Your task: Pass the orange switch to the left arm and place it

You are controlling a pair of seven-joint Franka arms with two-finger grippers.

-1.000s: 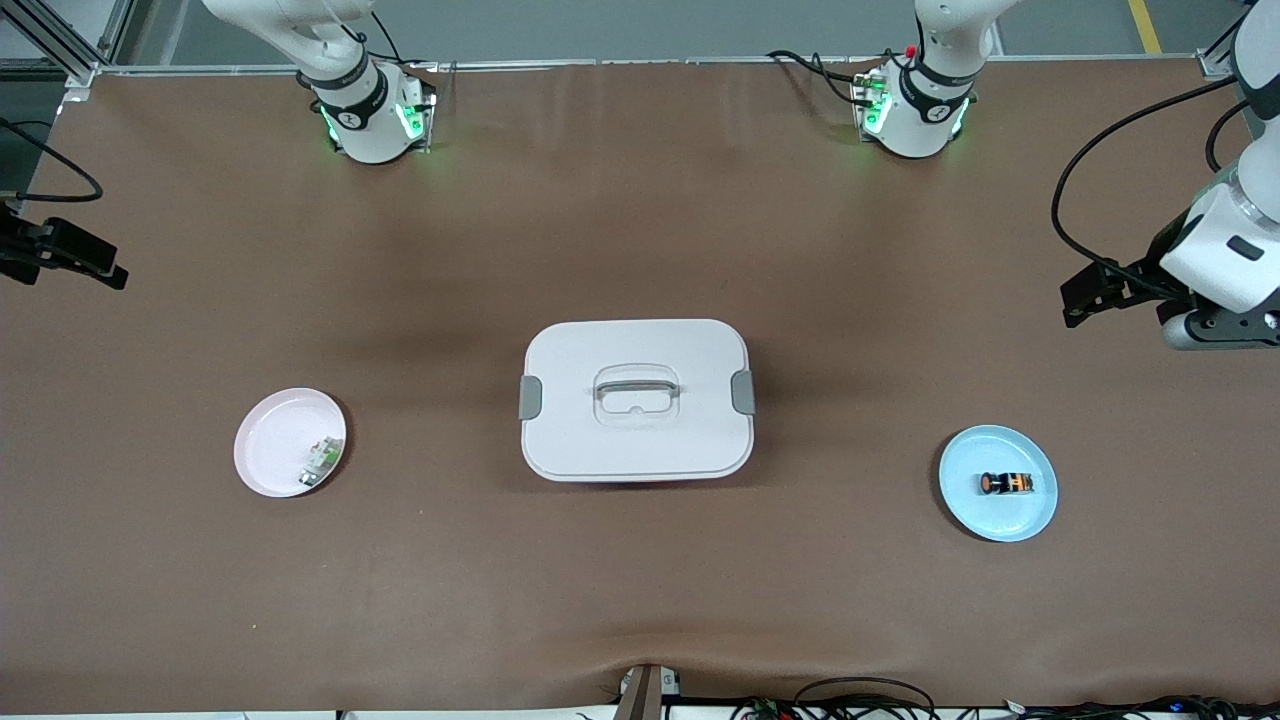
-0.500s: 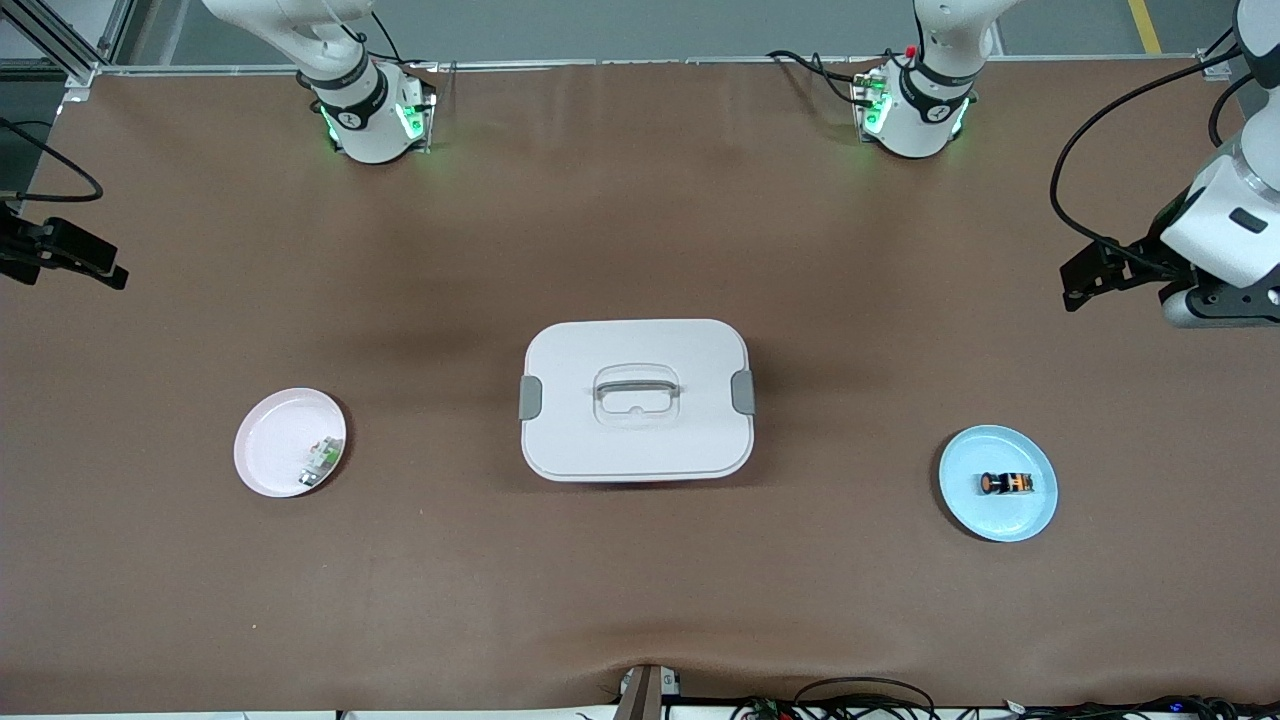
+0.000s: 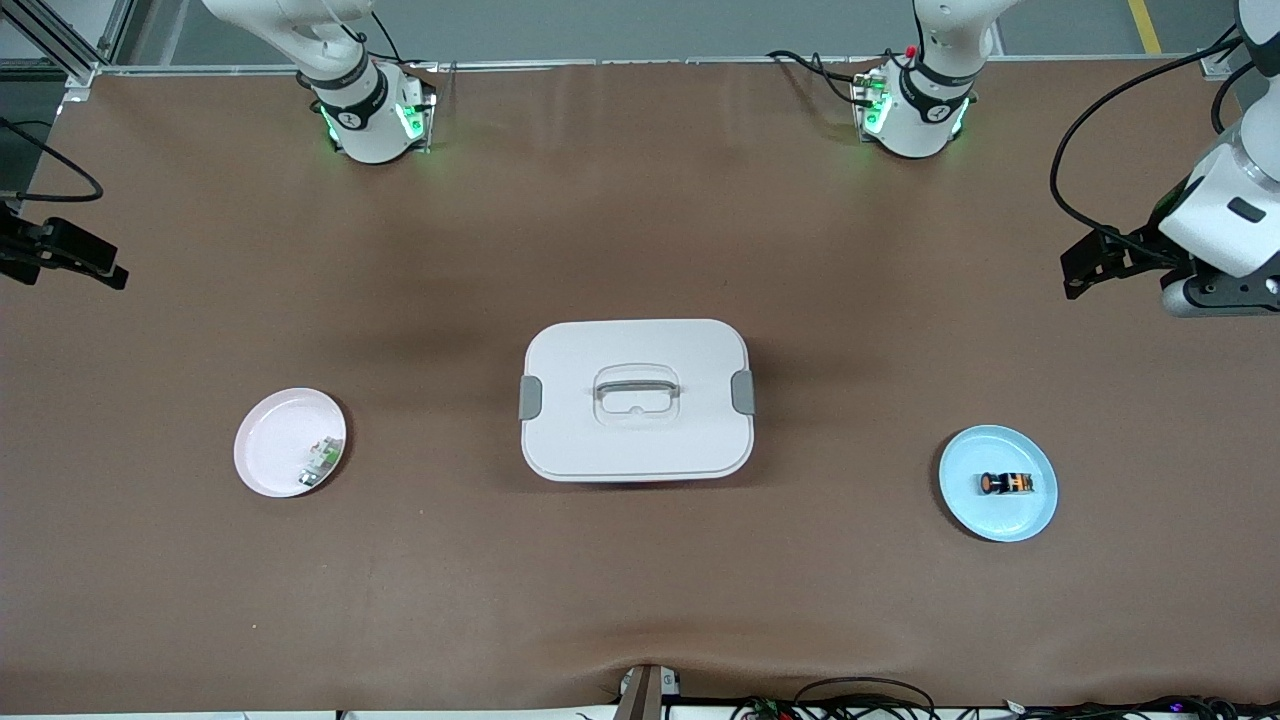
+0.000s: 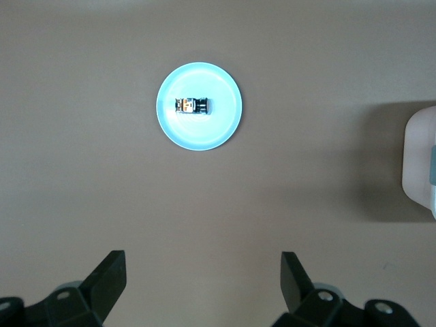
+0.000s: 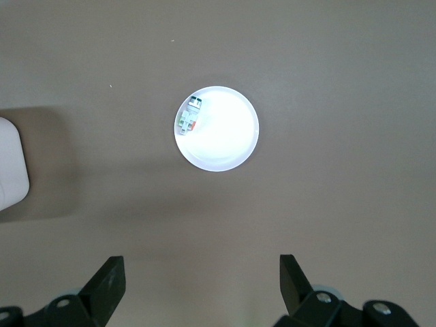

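The orange switch point(image 3: 1005, 483) lies on its side on a blue plate point(image 3: 1030, 517) toward the left arm's end of the table. It also shows in the left wrist view point(image 4: 193, 105). The white box point(image 3: 636, 440) stands shut at the table's middle. My left gripper point(image 4: 202, 269) is open and empty, high over bare table between the plate and the robots' bases. My right gripper point(image 5: 201, 272) is open and empty, high over bare table at the right arm's end. Its black fingers show in the front view.
A pink plate point(image 3: 270, 450) with a small white-and-green component point(image 3: 322, 460) lies toward the right arm's end, also seen in the right wrist view point(image 5: 225, 139). The box's edge shows in both the left wrist view point(image 4: 419, 163) and the right wrist view point(image 5: 10, 163). Brown mat covers the table.
The left arm's hand has shifted a little toward the robots' bases. The right arm, the box, the plates and the switch have not moved.
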